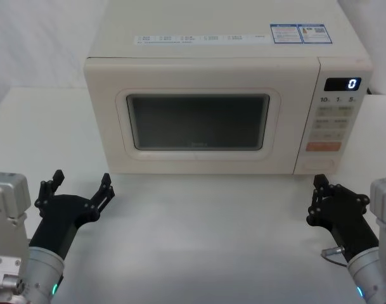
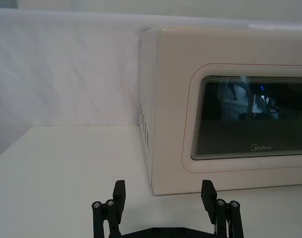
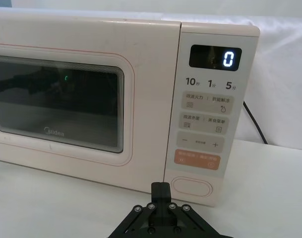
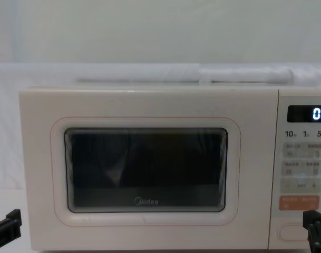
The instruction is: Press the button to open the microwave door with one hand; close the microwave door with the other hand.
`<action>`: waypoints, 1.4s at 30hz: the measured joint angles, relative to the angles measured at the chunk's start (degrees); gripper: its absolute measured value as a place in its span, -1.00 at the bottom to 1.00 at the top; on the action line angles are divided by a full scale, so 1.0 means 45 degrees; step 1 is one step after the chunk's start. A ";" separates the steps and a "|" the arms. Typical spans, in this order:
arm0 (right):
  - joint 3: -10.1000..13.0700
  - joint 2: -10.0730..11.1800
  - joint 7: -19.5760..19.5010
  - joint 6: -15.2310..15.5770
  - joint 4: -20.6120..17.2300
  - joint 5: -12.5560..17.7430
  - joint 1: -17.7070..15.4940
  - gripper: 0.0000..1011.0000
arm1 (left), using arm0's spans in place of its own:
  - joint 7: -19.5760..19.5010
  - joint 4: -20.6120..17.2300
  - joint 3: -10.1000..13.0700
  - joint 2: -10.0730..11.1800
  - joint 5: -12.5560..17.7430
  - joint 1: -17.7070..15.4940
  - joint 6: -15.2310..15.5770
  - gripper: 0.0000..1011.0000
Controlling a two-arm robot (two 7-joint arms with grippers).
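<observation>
Closed microwave door [image 1: 199, 120], flush with the control panel, on a white table [image 1: 205, 234]. Below the panel's other keys, at the bottom right corner of the microwave's front, the button [image 1: 324, 164], cream and pill-shaped, just under the orange key [image 3: 197, 160]. Right gripper [image 1: 321, 187] low on the table in front of that corner, fingers pinched together into one tip, near the button but not touching it. Left gripper [image 1: 82, 183] low at the other end, fingers spread wide apart, short of the door's left edge. Likely trouble from here: landing the tip on the orange key instead of the button, given how closely one sits beneath the other; or glancing off the button's rounded edge, pressing too lightly and leaving the door latched; or pushing the whole light-looking microwave backward rather than depressing the button. Also a chance of the swinging door striking the left gripper, parked near its hinge side. From the right wrist, a plain reading of the panel: lit display [image 3: 215, 57] at 0, rows of pale keys, button [image 3: 192, 187] just ahead of the closed tip [image 3: 160, 191]. From the left wrist, instead the microwave's vented side wall [image 2: 145, 124] and the spread fingers [image 2: 119, 191].
</observation>
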 joint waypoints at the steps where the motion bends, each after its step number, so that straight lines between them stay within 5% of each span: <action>1: 0.0000 0.0000 0.0000 0.0000 0.0000 0.0000 0.0000 -1.00 | 0.0000 0.0000 0.0000 0.0000 0.0000 0.0000 0.0000 0.98; 20: 0.1036 -0.0298 0.1166 0.1076 0.0267 0.0754 0.0548 -1.00 | 0.0000 0.0000 0.0000 0.0000 0.0000 0.0000 0.0000 0.98; 42: 0.1272 -0.0463 0.2789 0.1537 0.3090 0.1714 0.2518 -1.00 | 0.0000 0.0000 0.0000 0.0000 0.0001 0.0000 0.0000 0.98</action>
